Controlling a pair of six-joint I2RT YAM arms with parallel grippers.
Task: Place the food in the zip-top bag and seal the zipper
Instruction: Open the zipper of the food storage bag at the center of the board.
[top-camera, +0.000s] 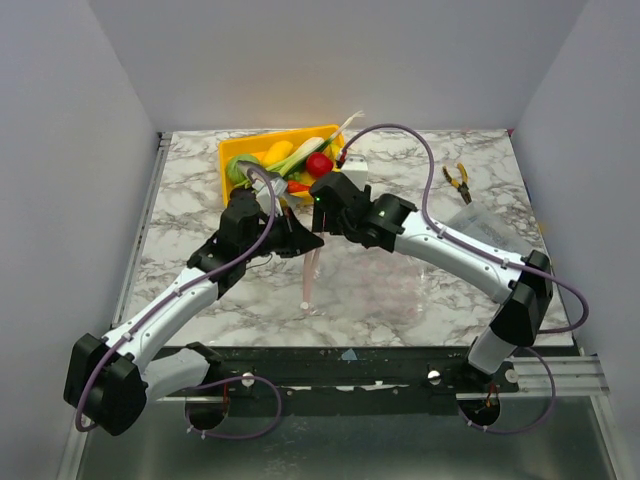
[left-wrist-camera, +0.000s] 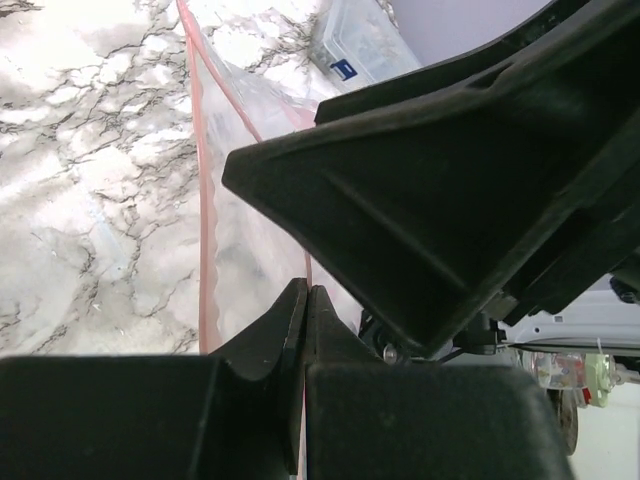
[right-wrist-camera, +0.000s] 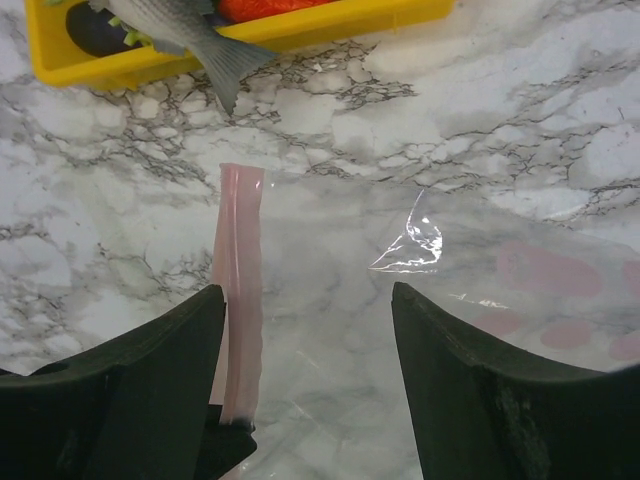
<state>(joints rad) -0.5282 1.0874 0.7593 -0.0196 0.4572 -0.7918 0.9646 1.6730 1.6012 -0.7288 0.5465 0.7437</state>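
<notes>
Left fingers are pressing flat against each other, clenched on the zipper: one pink edge is running straight into their seam. The left gripper is sitting over mid-counter, just on the near side of the tray.

Right fingers are standing apart, released, with nothing gripped between them. The right gripper is hovering over the zip-top bag, and the pink strip is passing just inside the finger on the picture's left in the wrist view.

The bag is partly lifted off the marbled counter, spreading from the middle toward the near edge and the right. The zipper is forming its left edge, running far to near.

The food is lying piled in the yellow tray at the far edge, left of centre. The red fruit and leeks are sitting at the tray's right end. The grey fish is hanging its tail over the tray's near rim.

Pliers are lying near the far right corner. A clear packet is lying by the right edge.
</notes>
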